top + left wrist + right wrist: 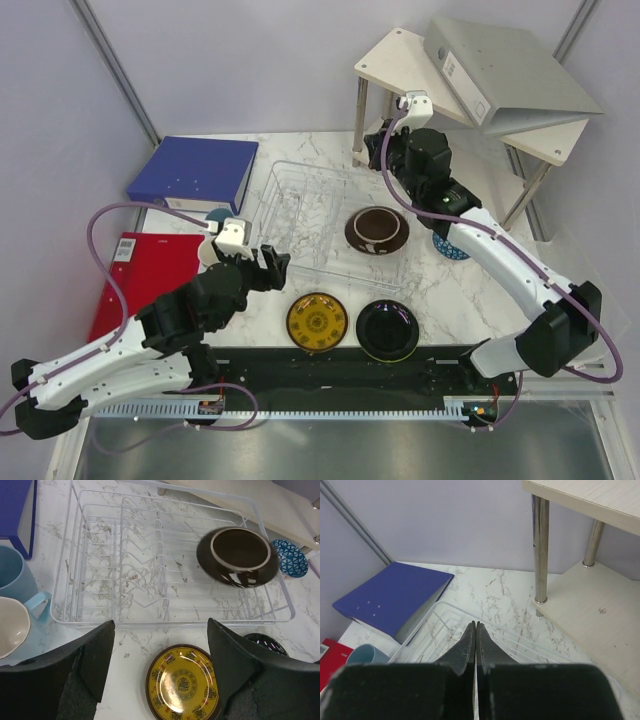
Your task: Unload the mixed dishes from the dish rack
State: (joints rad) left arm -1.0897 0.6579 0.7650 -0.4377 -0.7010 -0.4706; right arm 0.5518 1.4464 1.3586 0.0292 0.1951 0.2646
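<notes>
The wire dish rack (300,200) stands mid-table. A dark dish (377,230) lies bottom-up at its right end, also seen in the left wrist view (237,555). In front of the rack, a yellow patterned plate (317,322) and a glossy black plate (387,329) lie on the table. A small blue patterned dish (452,247) sits right of the rack. A light-blue mug (15,575) and a white-lined mug (10,625) stand to its left. My left gripper (268,268) hangs open over the rack's front left corner. My right gripper (475,626) is shut on nothing, above the rack's far right corner.
A blue binder (195,172) lies at the back left and a red folder (130,275) at the left edge. A white two-tier shelf (400,60) with a grey binder (500,70) on top stands at the back right; its metal legs (539,550) are close to my right gripper.
</notes>
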